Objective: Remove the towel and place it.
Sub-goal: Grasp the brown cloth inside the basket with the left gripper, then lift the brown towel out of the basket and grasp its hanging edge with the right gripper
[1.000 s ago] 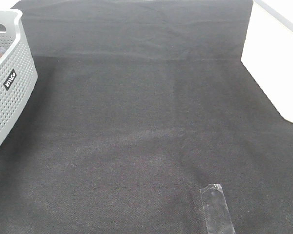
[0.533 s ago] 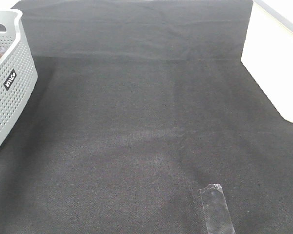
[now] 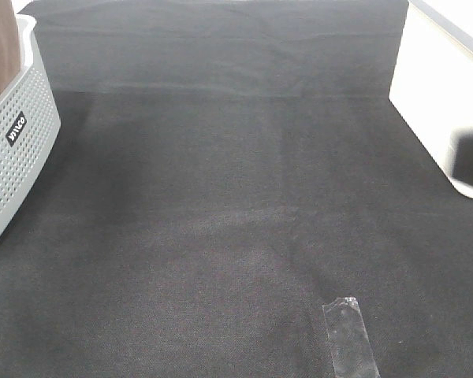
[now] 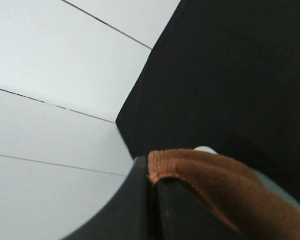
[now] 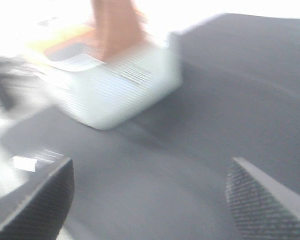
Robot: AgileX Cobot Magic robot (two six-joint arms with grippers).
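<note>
The brown towel (image 3: 0, 47) hangs upright out of the white perforated basket (image 3: 20, 150) at the far left; its top runs out of the exterior view. In the left wrist view my left gripper (image 4: 152, 175) is shut on the towel's stitched edge (image 4: 215, 187). The left gripper itself is outside the exterior view. My right gripper (image 5: 150, 200) is open and empty, high over the black cloth and pointing at the basket (image 5: 120, 85) and the hanging towel (image 5: 115, 30). In the exterior view it shows only as a dark blur (image 3: 471, 153) at the right edge.
A black cloth (image 3: 221, 197) covers the table. A white box-like block (image 3: 433, 87) stands at the right edge. A strip of clear tape (image 3: 349, 340) lies on the cloth near the front.
The towel has been lifted from inside the basket and now hangs above its rim. A dark blur of the right arm has come in at the right edge.
</note>
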